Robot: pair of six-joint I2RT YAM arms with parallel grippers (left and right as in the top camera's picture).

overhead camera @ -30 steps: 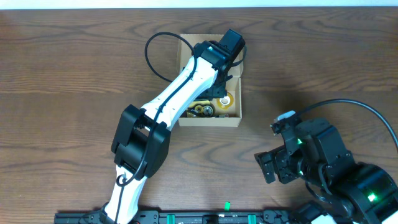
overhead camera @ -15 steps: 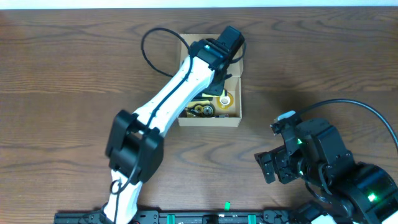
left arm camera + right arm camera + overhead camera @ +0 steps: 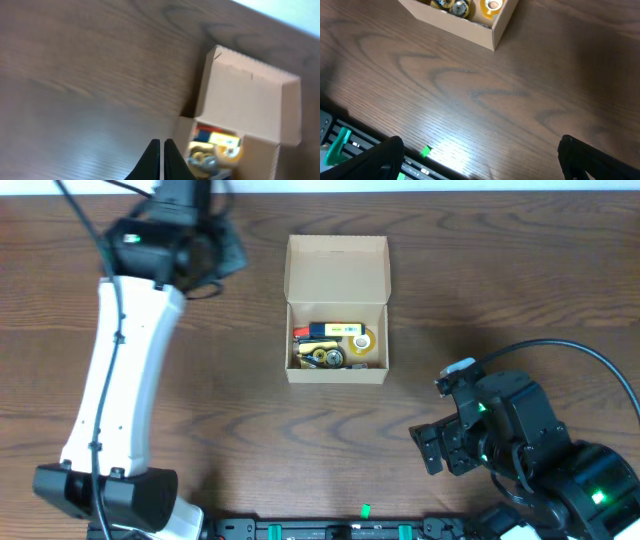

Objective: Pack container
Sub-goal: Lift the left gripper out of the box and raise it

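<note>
Left claw [image 3: 162, 146]: fingertips pressed together, gripping nothing, over the bare brown wood-grain tabletop [image 3: 500, 270]. The tan corrugated cardboard box [image 3: 337, 265] sits to the right of it, well apart, with its flap lid open and laid back.

Right claw [image 3: 480, 155]: fingers spread wide, empty. The box lies ahead and left of it, also well apart. Only open tabletop lies between each claw and the box.

Inside the box are a yellow tape roll [image 3: 362, 340], a flat yellow bar [image 3: 335, 329] and small round brass-coloured pieces [image 3: 322, 357].

A small green tab [image 3: 425, 150] lies on the tabletop behind and to the left of my right claw.
</note>
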